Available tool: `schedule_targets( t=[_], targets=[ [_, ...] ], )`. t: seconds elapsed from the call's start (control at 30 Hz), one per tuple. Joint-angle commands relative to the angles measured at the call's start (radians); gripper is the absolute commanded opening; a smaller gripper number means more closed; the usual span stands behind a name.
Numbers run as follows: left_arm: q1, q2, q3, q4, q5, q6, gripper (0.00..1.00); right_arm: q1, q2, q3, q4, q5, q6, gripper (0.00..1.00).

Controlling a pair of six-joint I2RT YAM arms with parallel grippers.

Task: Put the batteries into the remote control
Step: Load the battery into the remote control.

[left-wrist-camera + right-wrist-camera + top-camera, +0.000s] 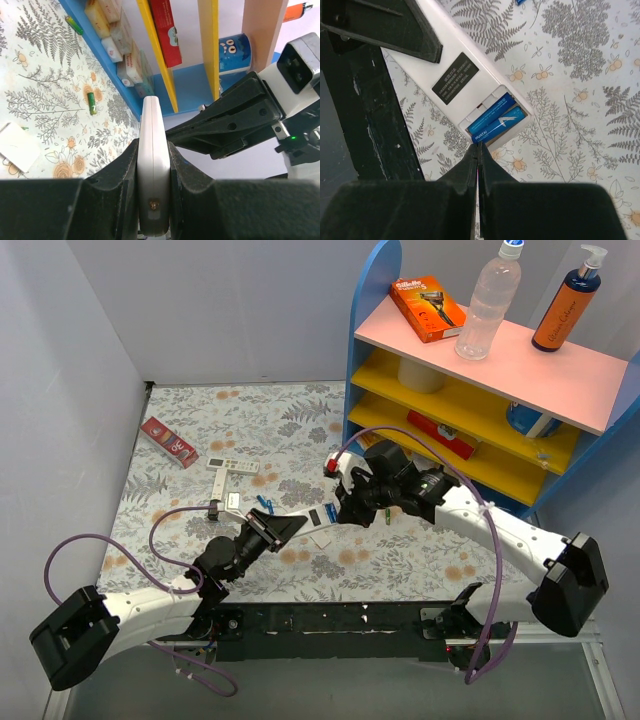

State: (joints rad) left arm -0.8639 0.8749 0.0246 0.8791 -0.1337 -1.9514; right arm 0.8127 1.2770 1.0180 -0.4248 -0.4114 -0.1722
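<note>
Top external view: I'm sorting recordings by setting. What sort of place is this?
Probably a staged robot test cell dressed like a home: plain grey partition walls, a floral tablecloth, and a colourful shelf unit holding a water bottle, razor pack and pump bottle.

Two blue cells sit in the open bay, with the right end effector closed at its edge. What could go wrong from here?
1. The right end effector has its shut tips at the bay's rim, so a nudge could lever the uncovered blue batteries out.
2. The left end effector clamps the remote control near one end only, so pressing on the far end may pivot it or make it slip.
</note>
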Motion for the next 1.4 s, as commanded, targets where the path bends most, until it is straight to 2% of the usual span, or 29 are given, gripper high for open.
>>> schedule_targets(
  t=[0.0, 0.2, 0.53, 0.67, 0.87, 1.3, 1.37],
  targets=[
    [-0.029, -0.045, 0.008, 0.159, 0.215, -0.061, 0.00, 0.036, 0.088, 0.097, -0.041, 0.095, 0.020, 0.02],
    [-0.029, -0.044, 0.018, 0.208, 0.258, -0.012, 0.00, 0.037, 0.192, 0.178, -0.147, 0.117, 0.072, 0.06],
    [-0.029, -0.053, 0.037, 0.169, 0.252, 0.019, 0.00, 0.082, 0.237, 0.218, -0.132, 0.098, 0.151, 0.19],
    [-0.029, -0.106, 0.023, 0.014, 0.168, 0.012, 0.00, 0.080, 0.200, 0.192, -0.106, 0.140, 0.165, 0.22],
    [-0.023, -0.178, -0.002, -0.097, 0.071, 0.031, 0.00, 0.066, 0.134, 0.143, -0.049, 0.147, 0.230, 0.25],
    [-0.006, -0.206, -0.078, -0.104, 0.010, -0.058, 0.00, 0.003, 0.006, 0.041, 0.083, 0.114, 0.330, 0.32],
    [-0.006, -0.212, -0.081, -0.114, 0.005, -0.060, 0.00, -0.003, -0.013, 0.024, 0.093, 0.106, 0.345, 0.40]
  ],
)
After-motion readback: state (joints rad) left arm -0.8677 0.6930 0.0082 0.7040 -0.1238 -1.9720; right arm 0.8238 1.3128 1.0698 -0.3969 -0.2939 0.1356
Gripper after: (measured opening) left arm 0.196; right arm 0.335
